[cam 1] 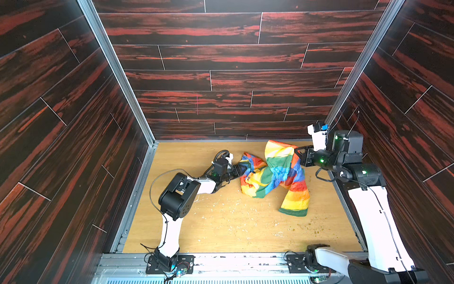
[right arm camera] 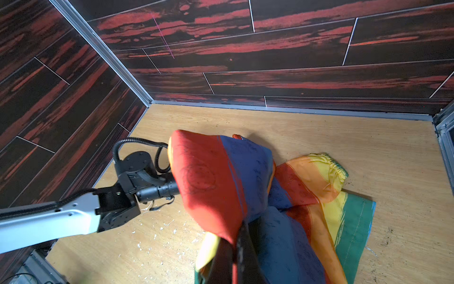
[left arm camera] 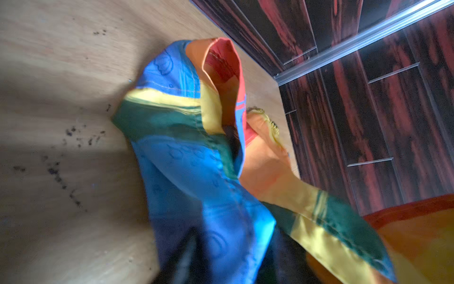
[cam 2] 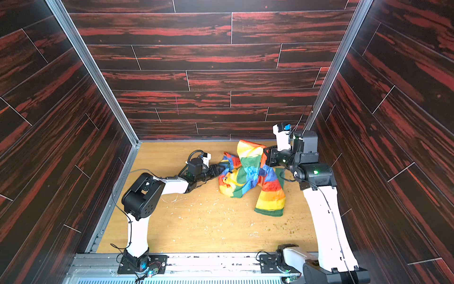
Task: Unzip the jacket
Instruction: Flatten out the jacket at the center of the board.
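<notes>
The jacket [cam 1: 272,172] lies crumpled on the table [cam 1: 221,228], a heap of rainbow stripes. One sleeve [cam 1: 296,196] trails out of the heap toward the robot's side. Folds cover its front, and the zipper is not plain in any view.

The step in hand looks like getting a two-handed hold so the garment can be spread and the zipper exposed. To do that well, the two holds should sit on opposite sides of the front. They should draw apart gently, only until the cloth goes taut, since this thin shiny fabric would likely slip from the pads under a hard tug. The pull tab is worth reaching for only once the front faces up.

The right gripper [cam 1: 298,153] is at the jacket's right edge, clenched on a fold and holding that part up off the table. The right wrist view shows red cloth pinched at its dark fingers [right arm camera: 242,246]. The left gripper [cam 1: 239,169] touches the jacket's opposite, left edge, low by the table. Blue cloth drapes over its fingers [left arm camera: 186,258], but that view is blurred, so I cannot tell whether they clamp it.
</notes>
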Robot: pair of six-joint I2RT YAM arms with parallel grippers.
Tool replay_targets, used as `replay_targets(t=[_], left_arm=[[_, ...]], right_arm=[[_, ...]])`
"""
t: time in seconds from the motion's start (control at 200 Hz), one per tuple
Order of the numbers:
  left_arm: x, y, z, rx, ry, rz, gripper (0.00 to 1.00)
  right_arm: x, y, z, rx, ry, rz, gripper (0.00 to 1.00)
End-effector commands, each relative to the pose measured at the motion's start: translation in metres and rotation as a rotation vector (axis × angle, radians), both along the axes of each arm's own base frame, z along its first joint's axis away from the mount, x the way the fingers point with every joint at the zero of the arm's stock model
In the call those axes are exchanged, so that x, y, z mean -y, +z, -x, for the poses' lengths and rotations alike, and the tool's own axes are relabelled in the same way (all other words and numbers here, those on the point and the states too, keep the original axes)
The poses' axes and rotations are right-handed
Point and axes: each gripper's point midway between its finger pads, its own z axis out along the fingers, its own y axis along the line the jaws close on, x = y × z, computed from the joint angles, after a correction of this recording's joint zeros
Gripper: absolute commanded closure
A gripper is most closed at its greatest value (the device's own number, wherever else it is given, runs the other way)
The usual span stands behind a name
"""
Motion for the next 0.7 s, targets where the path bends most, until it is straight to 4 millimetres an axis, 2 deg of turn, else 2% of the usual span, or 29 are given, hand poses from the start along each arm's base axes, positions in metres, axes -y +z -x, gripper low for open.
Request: replay_targets(t=[0.0,0.065,0.11,0.155,0.235,0.276,0.321,0.401,0.531,0.611,0.696], left_arm=[[0.002,0.037,-0.021,0.076,0.067,0.164,0.79],[0.002,0.055,-0.025,0.109,0.087,0.212,0.83],[0.004,0.061,-0.026,0.112,0.082,0.205,0.77],[0.005,0.060,-0.026,0.095,0.071,0.168,0.61],[-0.003,0.042,-0.020,0.039,0.084,0.085,0.37],[-0.005,0.033,-0.013,0.009,0.079,0.064,0.09],[-0.007,0.021,-0.005,-0.046,0.059,0.030,0.01],[-0.014,-0.003,0.010,-0.134,0.042,-0.070,0.00],[-0.030,-0.024,0.024,-0.240,0.045,-0.234,0.00],[-0.027,-0.030,0.024,-0.300,0.011,-0.297,0.00],[-0.013,-0.030,0.018,-0.323,-0.012,-0.264,0.00]], right_arm=[[0.002,0.020,0.007,0.065,0.001,0.001,1.00],[0.004,0.022,0.007,0.079,-0.009,0.009,1.00],[0.006,0.024,0.007,0.088,-0.020,0.015,1.00],[0.007,0.025,0.008,0.093,-0.025,0.020,1.00],[0.009,0.029,0.009,0.103,-0.034,0.025,1.00],[0.009,0.030,0.010,0.103,-0.035,0.026,1.00],[0.009,0.030,0.011,0.100,-0.034,0.021,1.00],[0.007,0.029,0.013,0.095,-0.026,0.011,1.00],[0.006,0.029,0.016,0.095,-0.016,0.003,1.00],[0.007,0.029,0.016,0.090,-0.023,0.000,1.00],[0.006,0.030,0.016,0.082,-0.027,-0.008,1.00]])
